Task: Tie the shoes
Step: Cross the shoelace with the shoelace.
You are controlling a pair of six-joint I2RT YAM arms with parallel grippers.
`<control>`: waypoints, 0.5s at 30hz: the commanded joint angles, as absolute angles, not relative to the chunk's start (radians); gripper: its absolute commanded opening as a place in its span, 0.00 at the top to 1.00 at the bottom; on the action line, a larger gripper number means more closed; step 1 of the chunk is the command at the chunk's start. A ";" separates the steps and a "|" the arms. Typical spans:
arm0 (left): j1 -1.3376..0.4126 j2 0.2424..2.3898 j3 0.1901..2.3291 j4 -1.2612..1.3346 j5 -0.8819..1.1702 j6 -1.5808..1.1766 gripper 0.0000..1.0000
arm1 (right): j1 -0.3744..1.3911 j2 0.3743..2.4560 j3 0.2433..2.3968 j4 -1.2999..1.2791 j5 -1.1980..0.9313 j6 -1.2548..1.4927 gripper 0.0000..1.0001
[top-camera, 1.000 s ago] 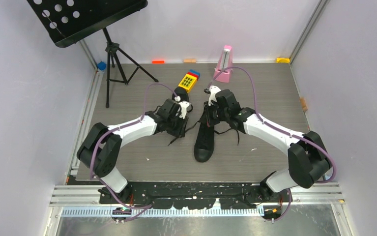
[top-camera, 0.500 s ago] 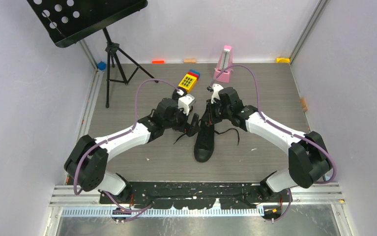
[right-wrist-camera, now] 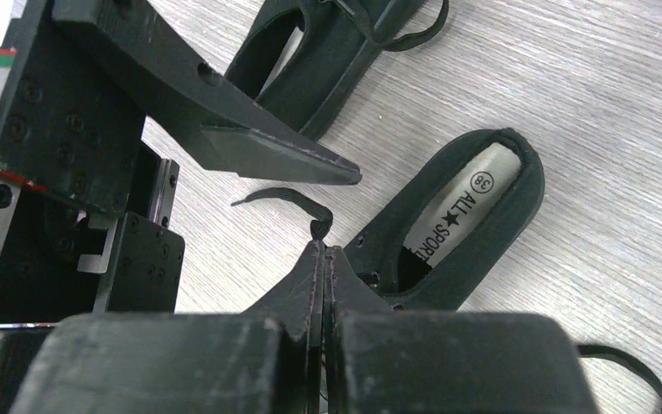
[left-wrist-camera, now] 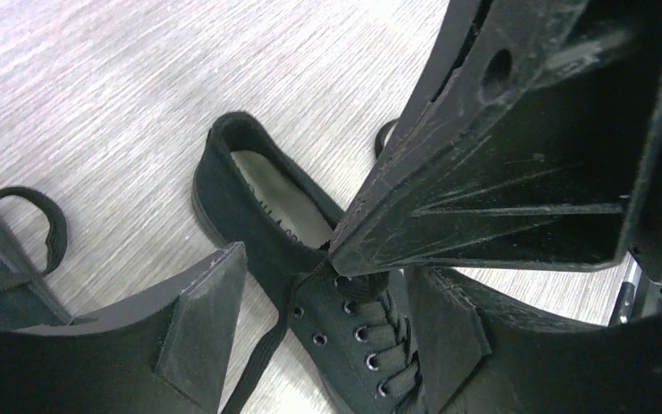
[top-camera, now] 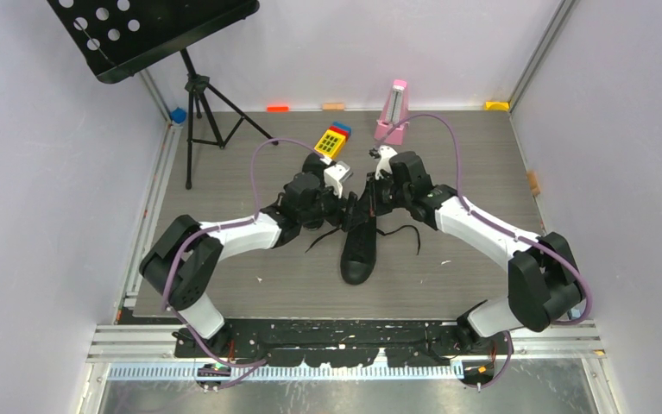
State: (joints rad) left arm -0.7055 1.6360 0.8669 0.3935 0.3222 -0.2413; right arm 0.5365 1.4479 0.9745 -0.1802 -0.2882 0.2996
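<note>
A meeting just above the black shoe (top-camera: 359, 250).
Right gripper (right-wrist-camera: 321, 259) clamps a lace end (right-wrist-camera: 297, 197) over it; left gripper (left-wrist-camera: 323, 289) gapes around that lace, gripping nothing.

- The shoe (top-camera: 359, 250) lies mid-table (top-camera: 223, 276), toe at 6 o'clock, heel at 12.
- The second shoe (right-wrist-camera: 310, 52) lies at its 10 o'clock, mostly under the left arm (top-camera: 241, 231).
- The left gripper (left-wrist-camera: 325, 285) straddles the first shoe's lacing from 9 o'clock.
- The right gripper (right-wrist-camera: 323, 254) meets it from 3 o'clock, a lace (right-wrist-camera: 288, 197) end between its fingertips.
- The keypad (top-camera: 333, 141) sits at 12 o'clock behind the shoes, the metronome (top-camera: 392, 110) at 1 o'clock.
- The stand (top-camera: 196, 103) is at the table's 10 o'clock corner.
</note>
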 commanded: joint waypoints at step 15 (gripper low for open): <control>-0.718 1.687 0.811 0.569 0.340 -0.282 0.56 | 0.483 1.387 0.930 -0.109 -0.335 0.389 1.00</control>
